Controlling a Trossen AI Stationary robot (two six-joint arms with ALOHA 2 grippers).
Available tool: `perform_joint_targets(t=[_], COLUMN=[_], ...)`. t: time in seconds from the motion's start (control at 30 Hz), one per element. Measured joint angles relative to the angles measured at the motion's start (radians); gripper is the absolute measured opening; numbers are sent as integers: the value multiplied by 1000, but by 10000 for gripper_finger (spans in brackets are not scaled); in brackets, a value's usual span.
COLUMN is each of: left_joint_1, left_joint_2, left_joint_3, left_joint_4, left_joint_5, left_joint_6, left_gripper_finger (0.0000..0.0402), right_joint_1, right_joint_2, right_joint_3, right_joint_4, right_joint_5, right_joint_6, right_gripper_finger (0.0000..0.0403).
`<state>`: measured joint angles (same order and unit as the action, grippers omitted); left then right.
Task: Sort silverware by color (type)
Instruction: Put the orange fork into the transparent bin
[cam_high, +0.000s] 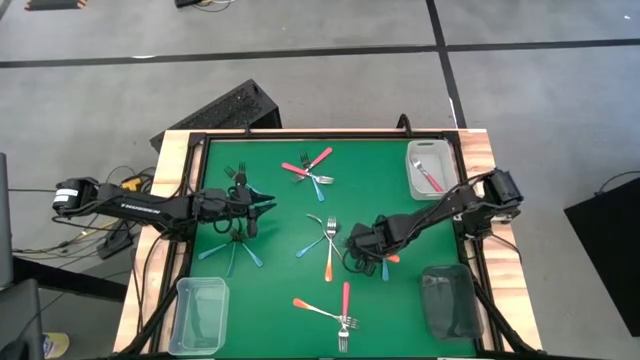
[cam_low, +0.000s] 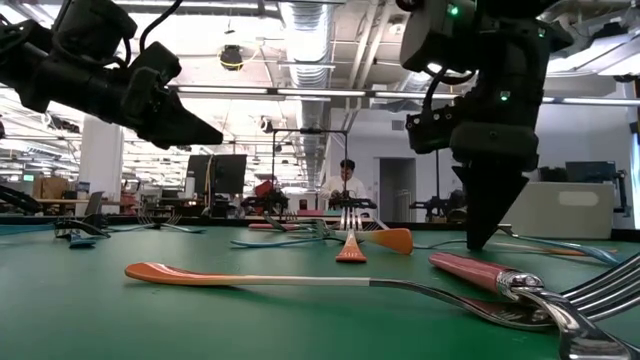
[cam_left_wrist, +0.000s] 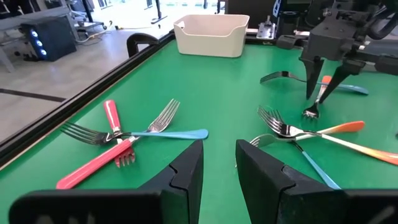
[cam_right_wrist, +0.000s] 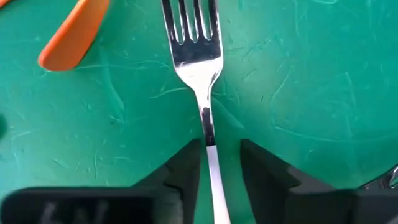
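Between right tool (cam_right_wrist: 211, 163) fingers, fork (cam_right_wrist: 198, 62), silver tines, pale handle

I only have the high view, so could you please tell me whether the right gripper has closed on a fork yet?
Observer: Not yet. In the right wrist view the right gripper is open, with its fingers on either side of the silver neck of a pale-handled metal fork.
Operator: Thank you. Is the left gripper holding anything?
Observer: No. The left wrist view shows the left gripper open and empty over the green table mat.
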<state>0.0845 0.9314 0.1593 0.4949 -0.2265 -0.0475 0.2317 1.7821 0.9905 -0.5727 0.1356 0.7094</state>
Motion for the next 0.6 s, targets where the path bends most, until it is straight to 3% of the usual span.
perform_joint_targets(t=[0.17, 0.23, 0.4, 0.6], left_joint_1=[0, 0, 0, 0], left_joint_2=[0, 0, 0, 0], left_joint_3=[0, 0, 0, 0], left_joint_4=[-16, -29, -38, -1], left_joint_5=[-3, -3, -3, 14], left_joint_6=[0, 7, 34, 3], left_gripper_finger=[84, 84, 84, 84], right_joint_1=[-5, -5, -13, -30], right_joint_2=[-21, -42, -123, -220], right_joint_3=[-2, -5, -6, -6], right_joint_4=[2, 3, 6, 98], right_joint_5=[1, 16, 102, 318], right_joint_6=[3, 21, 50, 41], right_gripper_finger=[32, 15, 29, 20])
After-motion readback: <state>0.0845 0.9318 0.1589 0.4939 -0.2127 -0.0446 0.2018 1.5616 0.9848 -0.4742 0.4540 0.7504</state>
